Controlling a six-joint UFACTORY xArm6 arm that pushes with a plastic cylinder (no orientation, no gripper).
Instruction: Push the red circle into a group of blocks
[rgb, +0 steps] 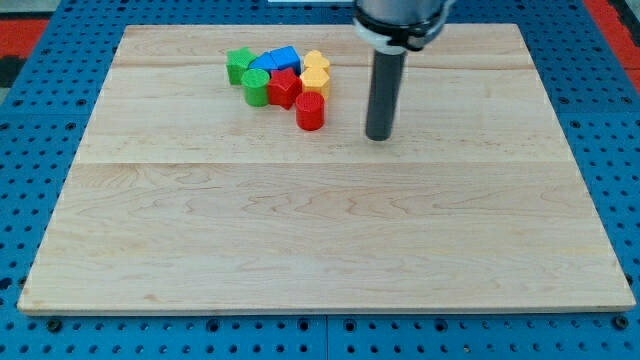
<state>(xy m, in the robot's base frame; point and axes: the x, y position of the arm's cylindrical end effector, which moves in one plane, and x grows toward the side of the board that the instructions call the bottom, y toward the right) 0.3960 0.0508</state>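
Note:
The red circle (310, 111) stands on the wooden board (320, 200) near the view's top, touching the lower right edge of a cluster of blocks. The cluster holds a green star-like block (238, 65), a green circle (255, 87), two blue blocks (278, 60), a red block (284, 87) and two yellow blocks (316, 72). My tip (378, 137) rests on the board to the right of the red circle and slightly lower in the view, with a clear gap between them.
A blue pegboard surface (40, 120) surrounds the board on all sides. The arm's dark body (398, 20) reaches down from the view's top edge.

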